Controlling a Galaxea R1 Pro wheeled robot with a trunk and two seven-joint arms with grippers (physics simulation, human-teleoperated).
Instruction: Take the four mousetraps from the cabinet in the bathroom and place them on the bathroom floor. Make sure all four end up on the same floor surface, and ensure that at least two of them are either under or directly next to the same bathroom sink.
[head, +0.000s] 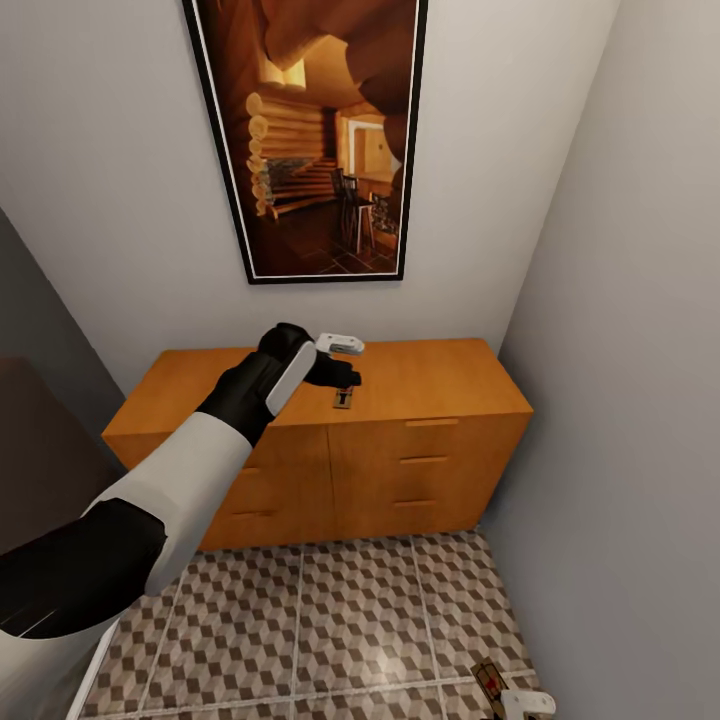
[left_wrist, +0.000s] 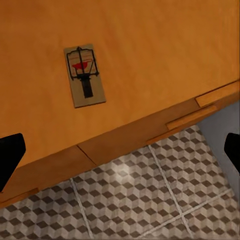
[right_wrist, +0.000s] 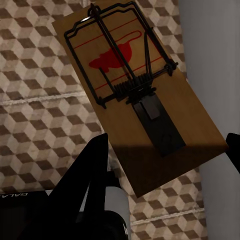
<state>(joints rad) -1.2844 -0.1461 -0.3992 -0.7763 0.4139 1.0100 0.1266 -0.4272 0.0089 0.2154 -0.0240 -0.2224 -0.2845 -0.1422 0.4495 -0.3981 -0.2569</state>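
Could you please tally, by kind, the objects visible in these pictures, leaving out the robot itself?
Mousetraps: 2, one on the cabinet top, one in the right gripper
Cabinet: 1
Framed picture: 1
Total: 4

Left arm (head: 200, 470), seen above the cabinet (head: 420, 380): a white forearm shell is joined to a glossy black elbow segment and a black wrist with a white side panel. The left gripper (head: 345, 362) is capped in white. Right gripper (right_wrist: 165, 170): black fingers; white lettering is partly seen on the black housing.
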